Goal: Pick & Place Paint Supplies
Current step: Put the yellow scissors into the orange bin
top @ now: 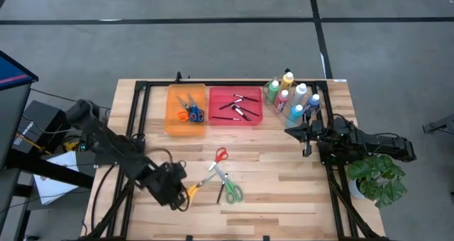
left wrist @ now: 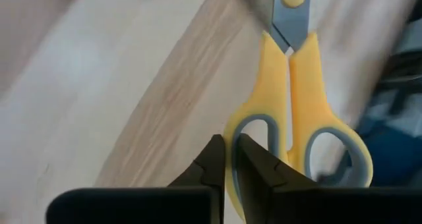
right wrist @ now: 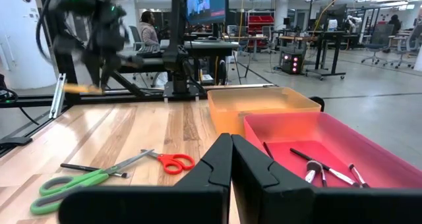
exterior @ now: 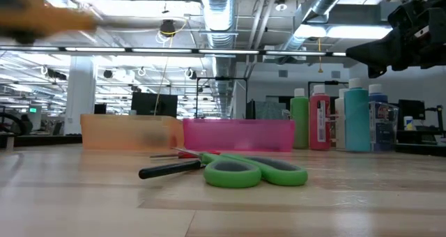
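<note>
Pinching one loop of the yellow scissors (left wrist: pixel 293 112), the left claw (left wrist: pixel 229 159) is clenched: in its wrist view the two dark fingers (left wrist: pixel 212 165) meet over the yellow-and-grey handle ring, while the blades point away from the claw. From above, that claw (top: pixel 177 188) sits near the front of the desk (top: pixel 284 184), its arm reaching in from the left edge and angled across the boards; whether the scissors are lifted clear of the wood is hard to tell from here.

Just beside it lie the green scissors (top: pixel 228 186) and the red scissors (top: pixel 218 158), crossed with a thin dark brush (exterior: pixel 171 169). Farther back, side by side, stand the orange tray (top: pixel 172 120), holding more scissors, and the pink tray (top: pixel 216 119), holding brushes. The paint bottles (top: pixel 292 98) are clustered at the back right corner.

The right claw (top: pixel 306 132) is clamped shut on nothing, hovering near the bottles, its arm stretched in from the right edge.
</note>
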`<state>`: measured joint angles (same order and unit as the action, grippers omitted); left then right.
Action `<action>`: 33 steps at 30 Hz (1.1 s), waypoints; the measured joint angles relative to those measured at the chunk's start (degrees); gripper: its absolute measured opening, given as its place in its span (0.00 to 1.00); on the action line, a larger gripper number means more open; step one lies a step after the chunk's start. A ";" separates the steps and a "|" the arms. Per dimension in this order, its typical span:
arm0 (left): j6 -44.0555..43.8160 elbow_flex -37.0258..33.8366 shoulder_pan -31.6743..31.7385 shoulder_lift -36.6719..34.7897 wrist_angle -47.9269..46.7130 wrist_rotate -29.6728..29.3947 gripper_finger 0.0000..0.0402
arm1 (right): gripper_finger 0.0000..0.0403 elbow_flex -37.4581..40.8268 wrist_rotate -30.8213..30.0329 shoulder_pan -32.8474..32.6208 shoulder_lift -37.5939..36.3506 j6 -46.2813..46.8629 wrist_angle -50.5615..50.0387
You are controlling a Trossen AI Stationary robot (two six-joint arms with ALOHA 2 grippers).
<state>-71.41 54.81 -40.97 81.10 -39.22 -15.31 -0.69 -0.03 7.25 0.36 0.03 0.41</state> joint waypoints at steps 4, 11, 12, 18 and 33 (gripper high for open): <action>5.16 0.03 0.00 -8.56 3.36 -5.12 0.03 | 0.00 0.02 0.00 0.01 -0.01 -0.01 -0.01; 21.00 0.07 0.00 -20.47 16.81 -8.30 0.04 | 0.00 0.02 0.00 0.01 -0.01 0.00 0.00; 24.01 0.07 0.00 -21.65 19.38 -8.22 0.04 | 0.00 0.01 0.00 0.02 -0.01 0.00 0.00; 35.74 0.19 0.00 -26.51 28.80 -7.57 0.04 | 0.00 0.02 0.00 0.02 -0.01 -0.01 -0.01; 42.66 0.17 17.59 -27.84 14.11 -37.69 0.05 | 0.00 0.01 0.01 0.02 -0.01 -0.01 -0.01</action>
<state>-28.75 54.98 -23.38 53.25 -25.11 -53.01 -0.68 -0.03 7.27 0.35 0.03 0.40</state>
